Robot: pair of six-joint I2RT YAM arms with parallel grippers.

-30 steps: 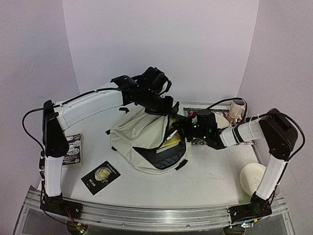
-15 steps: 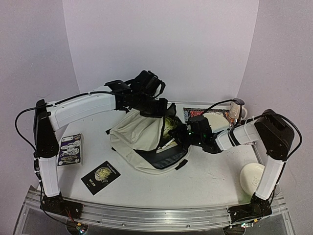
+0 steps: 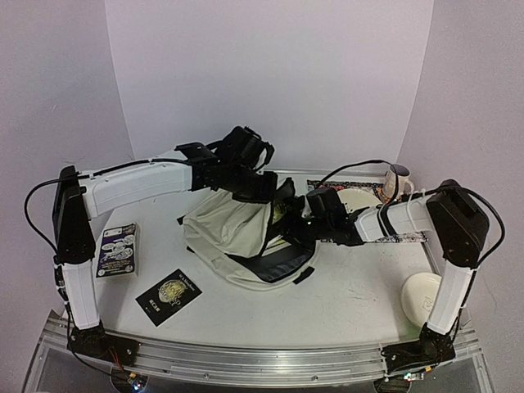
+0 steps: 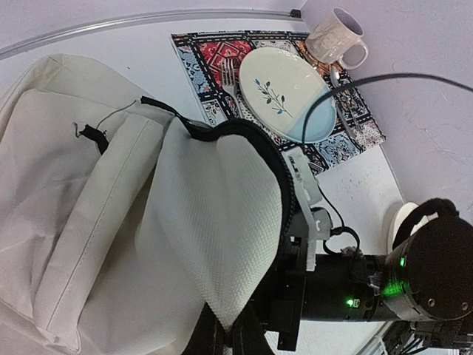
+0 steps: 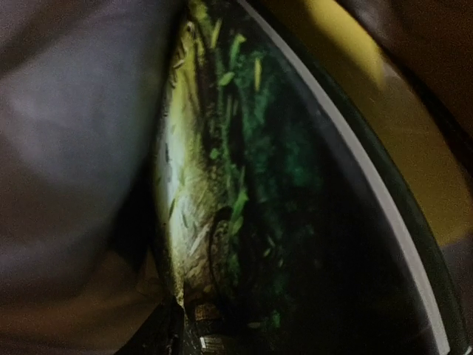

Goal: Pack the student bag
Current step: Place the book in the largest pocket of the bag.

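Pinching student bag (image 3: pixel 225 229), left gripper (image 3: pixel 266 195), right gripper (image 3: pixel 299 223) inside

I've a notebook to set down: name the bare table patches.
Widest bare stretch: the front right, between the black booklet, the student bag and the white round object. A narrower strip runs between the printed card and the bag. Crowded: the bag's mouth, and the back right with placemat, plate and mug.

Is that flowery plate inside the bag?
No, the plate lies on the mat, outside the bag.
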